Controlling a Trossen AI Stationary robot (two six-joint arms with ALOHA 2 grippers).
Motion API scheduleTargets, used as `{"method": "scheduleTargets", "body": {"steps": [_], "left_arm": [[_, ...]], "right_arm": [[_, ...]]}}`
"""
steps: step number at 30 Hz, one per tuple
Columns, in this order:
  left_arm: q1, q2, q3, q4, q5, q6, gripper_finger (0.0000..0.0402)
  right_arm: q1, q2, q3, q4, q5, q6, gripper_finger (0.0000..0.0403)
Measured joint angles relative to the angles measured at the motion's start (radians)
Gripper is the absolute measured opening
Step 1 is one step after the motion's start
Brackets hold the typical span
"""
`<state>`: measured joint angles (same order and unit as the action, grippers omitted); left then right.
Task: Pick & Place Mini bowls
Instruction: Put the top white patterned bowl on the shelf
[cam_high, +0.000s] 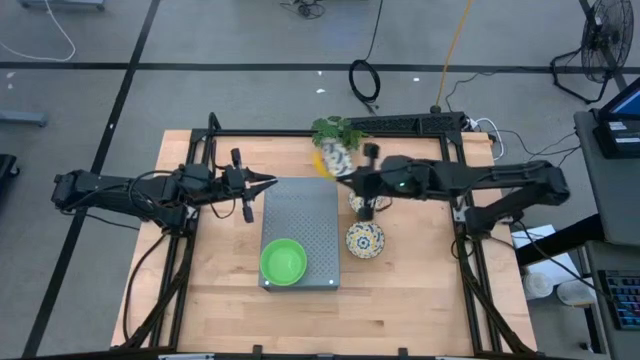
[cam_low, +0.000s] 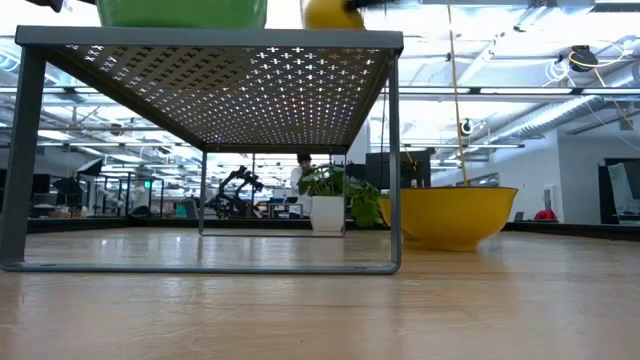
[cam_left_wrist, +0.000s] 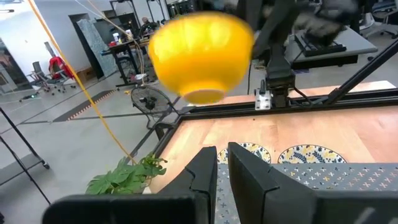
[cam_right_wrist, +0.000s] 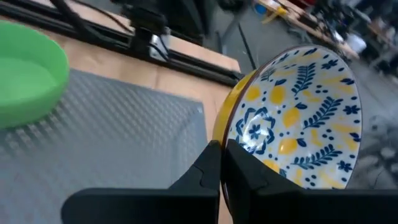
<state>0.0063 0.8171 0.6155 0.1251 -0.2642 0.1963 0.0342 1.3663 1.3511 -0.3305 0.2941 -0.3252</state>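
- A green bowl (cam_high: 283, 261) sits on the near-left part of the grey tray (cam_high: 305, 205); this one looks placed.
- Just right of the tray, on the bare desk (cam_high: 420, 290), lies a floral bowl (cam_high: 365, 240), not yet moved.
- A little farther, under the right arm, another floral bowl (cam_high: 358, 204) shows partly; it also waits on the desk.
- The right end effector (cam_right_wrist: 222, 163) is clamped narrow on the rim of a third floral bowl (cam_right_wrist: 298, 118), which it holds tilted in the air near the tray's far-right corner.
- The left end effector (cam_left_wrist: 222, 163) hovers at the tray's far-left edge with its fingers nearly together and nothing between them.
- A plant (cam_high: 333, 131) stands at the far edge of the desk, beyond the lifted bowl.
- Judged from this, the task is early: one bowl is on the tray, one is in transit, at least two remain. I can count only four bowls in all.
- The high view alone gives the layout of tray, bowls and both arms.
- The right wrist view best shows the blue-and-yellow pattern inside the held bowl and the grip on its rim.
- The left wrist view shows that bowl's plain yellow outside and the two desk bowls beyond the tray.
- The low view shows that the tray stands raised on legs, with a yellow-sided bowl resting on the desk behind it.
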Motion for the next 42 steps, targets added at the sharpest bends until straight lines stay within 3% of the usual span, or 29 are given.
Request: {"method": "scheduleTargets", "body": {"steps": [7,13,18,28,42], "left_arm": [[0.000,0.004,0.000,-0.026,0.000,-0.017,0.0047],[0.000,0.007,0.001,-0.037,0.000,-0.022,0.0047],[0.000,0.007,0.001,-0.036,0.000,-0.022,0.0047],[0.000,0.007,0.001,-0.036,0.000,-0.022,0.0047],[0.000,0.007,0.001,-0.036,0.000,-0.025,0.0047]], "right_arm": [[0.076,0.280,0.377,-0.267,0.044,-0.084,0.0000],[0.079,0.434,0.535,-0.495,0.079,-0.089,0.0000],[0.083,0.474,0.541,-0.572,0.072,-0.061,0.0000],[0.101,0.477,0.477,-0.571,0.011,-0.002,0.0000],[0.119,0.474,0.417,-0.559,0.023,0.010,0.0000]]}}
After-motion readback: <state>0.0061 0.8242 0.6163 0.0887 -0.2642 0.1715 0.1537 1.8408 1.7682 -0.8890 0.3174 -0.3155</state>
